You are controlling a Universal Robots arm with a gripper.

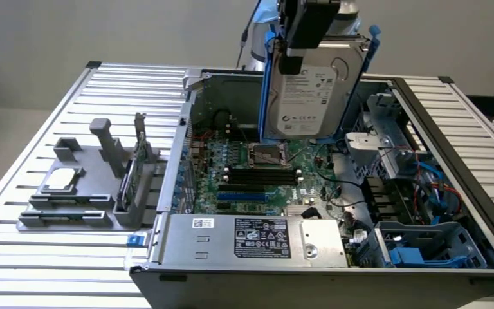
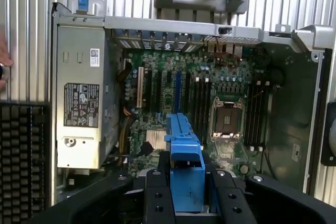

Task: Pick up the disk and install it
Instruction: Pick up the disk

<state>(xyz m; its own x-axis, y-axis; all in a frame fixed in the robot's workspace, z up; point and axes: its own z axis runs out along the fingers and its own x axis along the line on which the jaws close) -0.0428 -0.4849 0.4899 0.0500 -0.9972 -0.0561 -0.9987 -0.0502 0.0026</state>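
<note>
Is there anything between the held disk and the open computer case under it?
Nothing visible does. The disk, upright in the jaws, hangs over the open computer case; below it lies the motherboard, with no cover across.

Slatted metal table (image 1: 41, 270) — open computer case (image 1: 316, 290), grey holder rack (image 1: 75, 206)

The computer case (image 1: 316, 286) sits on the exterior view's right half of the table (image 1: 24, 270), and the rack (image 1: 101, 209) stands beside it on the left with a small processor (image 1: 62, 180) lying on it. Inside the case, the power supply (image 1: 256, 239) lines the near edge and the motherboard (image 1: 238, 170) lies behind it. The disk (image 1: 303, 96) hangs upright above the motherboard, clamped in the gripper (image 1: 298, 45).
</note>
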